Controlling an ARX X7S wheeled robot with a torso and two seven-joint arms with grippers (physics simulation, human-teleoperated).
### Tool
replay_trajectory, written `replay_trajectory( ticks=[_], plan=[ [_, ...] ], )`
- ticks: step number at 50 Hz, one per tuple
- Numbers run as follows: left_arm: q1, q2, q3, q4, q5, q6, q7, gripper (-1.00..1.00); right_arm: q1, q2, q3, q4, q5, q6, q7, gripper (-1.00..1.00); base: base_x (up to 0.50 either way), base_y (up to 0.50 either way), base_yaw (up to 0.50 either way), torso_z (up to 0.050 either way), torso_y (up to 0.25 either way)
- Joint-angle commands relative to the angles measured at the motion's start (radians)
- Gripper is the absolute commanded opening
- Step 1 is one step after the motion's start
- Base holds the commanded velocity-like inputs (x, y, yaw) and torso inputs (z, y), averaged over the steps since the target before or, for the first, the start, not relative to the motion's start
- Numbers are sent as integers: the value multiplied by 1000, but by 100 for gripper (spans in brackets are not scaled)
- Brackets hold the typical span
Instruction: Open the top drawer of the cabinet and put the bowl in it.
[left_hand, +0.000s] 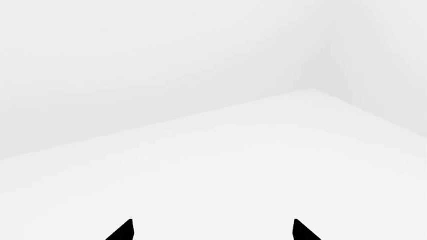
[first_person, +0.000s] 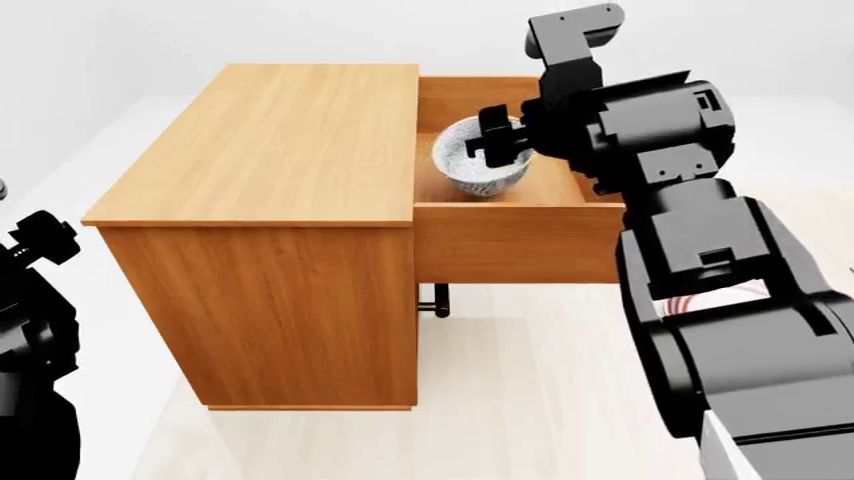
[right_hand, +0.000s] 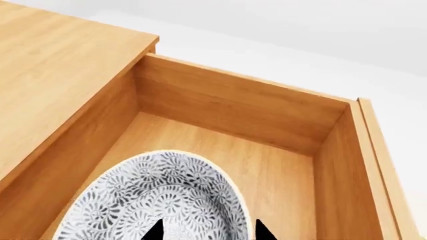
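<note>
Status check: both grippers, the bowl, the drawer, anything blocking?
Right gripper at the rim of the blue-grey speckled white bowl, grip state unclear. Bowl inside the open orange-brown wooden top drawer. Left gripper open, empty, facing white floor. No obstruction seen.

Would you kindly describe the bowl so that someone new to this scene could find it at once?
Find the orange-brown cabinet; its top drawer is pulled out to one side. In that drawer is the bowl, with the right claw at its rim. It is the only round, white piece with a dense blue-grey pattern among plain wood.
</note>
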Motion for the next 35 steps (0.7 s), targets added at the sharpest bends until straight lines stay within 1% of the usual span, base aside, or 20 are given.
replay_trajectory(
  ticks=[1,4,7,16,25,32,35],
  plan=[
    [2,1,-1,0,0,1,0,100,16,4,-4,46,39,-17,2,100,0,0,0,0,0],
    [2,1,-1,0,0,0,0,100,16,8,-3,33,45,-13,8,100,0,0,0,0,0],
    [3,1,-1,0,0,1,0,100,14,21,12,-27,58,2,29,100,0,0,0,0,0],
    [4,2,1,0,1,0,-2,100,51,84,76,-359,98,131,112,100,0,0,0,0,0],
    [2,5,4,0,1,0,-2,100,127,163,81,-672,120,362,134,100,0,0,0,0,0],
    [1,0,3,0,0,0,0,100,114,240,99,-884,148,529,139,100,0,0,0,0,0],
    [0,-1,3,0,0,0,-1,100,95,292,95,-1019,164,627,139,100,0,0,0,0,0]
  ],
)
